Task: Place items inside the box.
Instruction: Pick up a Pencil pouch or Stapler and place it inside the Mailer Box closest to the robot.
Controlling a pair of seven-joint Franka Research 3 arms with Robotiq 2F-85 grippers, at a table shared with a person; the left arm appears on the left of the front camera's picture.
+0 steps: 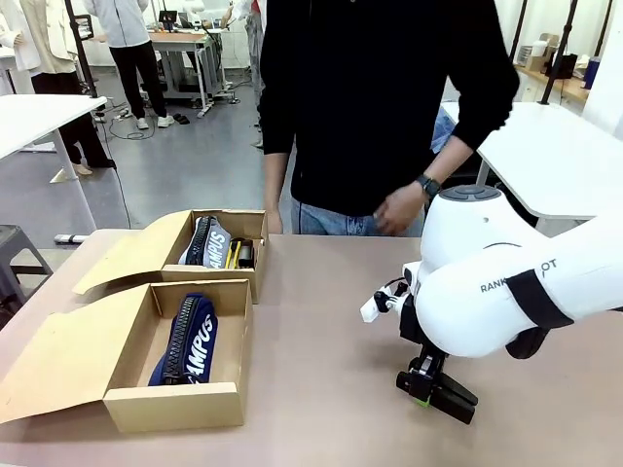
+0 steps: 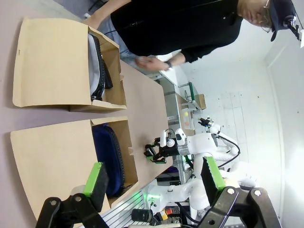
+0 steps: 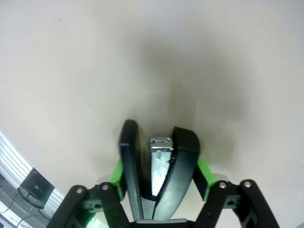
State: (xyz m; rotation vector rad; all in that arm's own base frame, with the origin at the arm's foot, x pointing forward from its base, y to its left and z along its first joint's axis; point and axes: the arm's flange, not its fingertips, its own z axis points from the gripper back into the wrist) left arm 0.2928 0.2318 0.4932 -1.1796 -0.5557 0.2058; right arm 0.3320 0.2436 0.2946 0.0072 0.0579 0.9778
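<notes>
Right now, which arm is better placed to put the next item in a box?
Right. The right gripper is shut on a black stapler, over the table right of the near box; it likely only needs carrying across. The left gripper is open and empty.

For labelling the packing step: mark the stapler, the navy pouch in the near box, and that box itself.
stapler (image 3: pixel 183 152): right wrist view, on its black body.
navy pouch (image 1: pixel 200 342): front view, on its lettered side.
near box (image 1: pixel 175 409): front view, on its front wall.
</notes>
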